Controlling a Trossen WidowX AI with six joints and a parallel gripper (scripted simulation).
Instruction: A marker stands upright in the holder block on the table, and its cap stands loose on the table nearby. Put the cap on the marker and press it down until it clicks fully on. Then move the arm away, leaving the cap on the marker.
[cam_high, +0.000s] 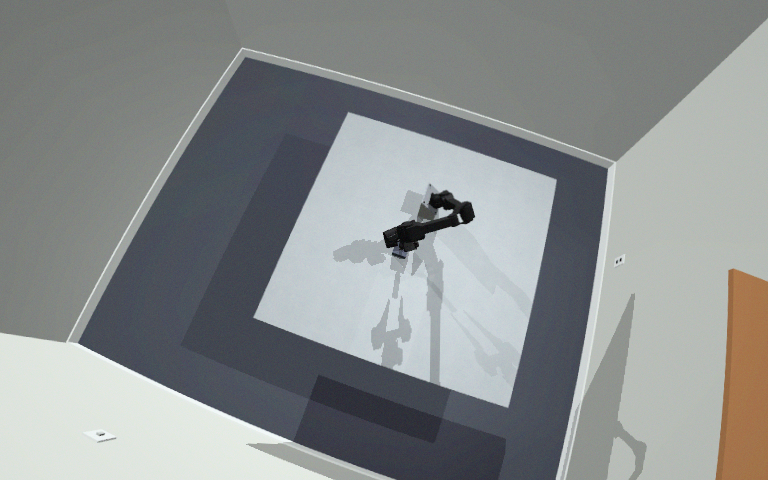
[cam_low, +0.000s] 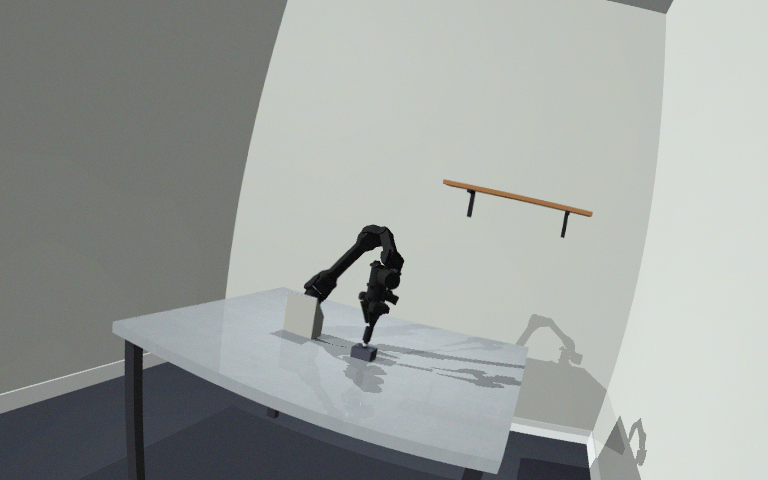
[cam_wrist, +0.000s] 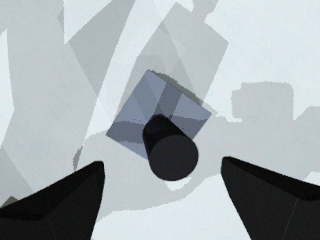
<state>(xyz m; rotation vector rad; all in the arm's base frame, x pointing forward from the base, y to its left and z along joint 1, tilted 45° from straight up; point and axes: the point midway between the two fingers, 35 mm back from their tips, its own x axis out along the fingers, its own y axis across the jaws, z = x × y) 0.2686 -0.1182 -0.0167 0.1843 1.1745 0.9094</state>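
The blue-grey holder block (cam_high: 399, 254) (cam_low: 363, 353) (cam_wrist: 135, 107) stands on the table (cam_high: 334, 169) (cam_low: 198, 345). The black cap (cam_low: 368, 333) (cam_wrist: 174, 157) sits upright over the marker in the block. A short pale part of the marker (cam_low: 365, 344) shows between cap and block in the exterior view; the rest of it is hidden. Whether the cap is fully clicked on cannot be told. My gripper (cam_low: 371, 320) (cam_wrist: 164, 167) is open above the block, pointing down. In the wrist view its fingers stand apart on either side of the cap, with gaps to both.
A pale box-shaped block (cam_low: 300, 314) stands by the arm's base on the table, behind the holder block. A wooden shelf (cam_low: 518, 197) (cam_high: 747, 367) is on the wall, away from the table. Shadows of the arm cross the table top.
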